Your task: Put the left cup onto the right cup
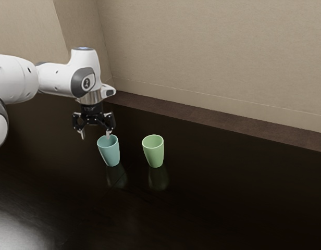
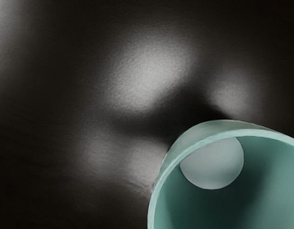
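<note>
**Open gripper at the rim of the blue-green cup**

In the exterior view, the black two-finger gripper [image 1: 95, 135] hung from the white robot arm [image 1: 25, 78] with its fingers spread wide and held nothing. One fingertip was at the rim of the smooth, tapered blue-green cup [image 1: 109, 151]; I could not tell whether it touched. This cup stood upright on the dark glossy table [image 1: 212, 208]. It was near the smooth, tapered light-green cup [image 1: 153, 151], on the exterior view's left of it, and the two were apart.

In the wrist view, the blue-green cup [image 2: 266, 195] was close under the hand, with its pale round bottom visible inside. The dark table [image 2: 56, 157] beside it showed soft bright reflections.
</note>
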Tool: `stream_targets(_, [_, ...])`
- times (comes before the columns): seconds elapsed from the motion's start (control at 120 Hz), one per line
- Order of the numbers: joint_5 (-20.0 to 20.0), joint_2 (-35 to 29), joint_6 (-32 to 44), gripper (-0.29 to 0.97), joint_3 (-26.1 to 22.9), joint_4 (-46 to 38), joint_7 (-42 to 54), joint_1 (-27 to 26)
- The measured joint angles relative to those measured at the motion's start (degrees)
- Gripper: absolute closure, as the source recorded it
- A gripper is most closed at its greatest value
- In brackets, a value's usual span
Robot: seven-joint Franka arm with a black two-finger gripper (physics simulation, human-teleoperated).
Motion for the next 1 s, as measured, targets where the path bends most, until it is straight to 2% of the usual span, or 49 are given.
stream_targets(0.633, [-0.43,2.21,0.68,0.03,0.0,0.0,-0.18,0.37])
stream_targets(1.0, [-0.76,2.72,1.27,0.16,0.0,0.0,-0.28,0.3])
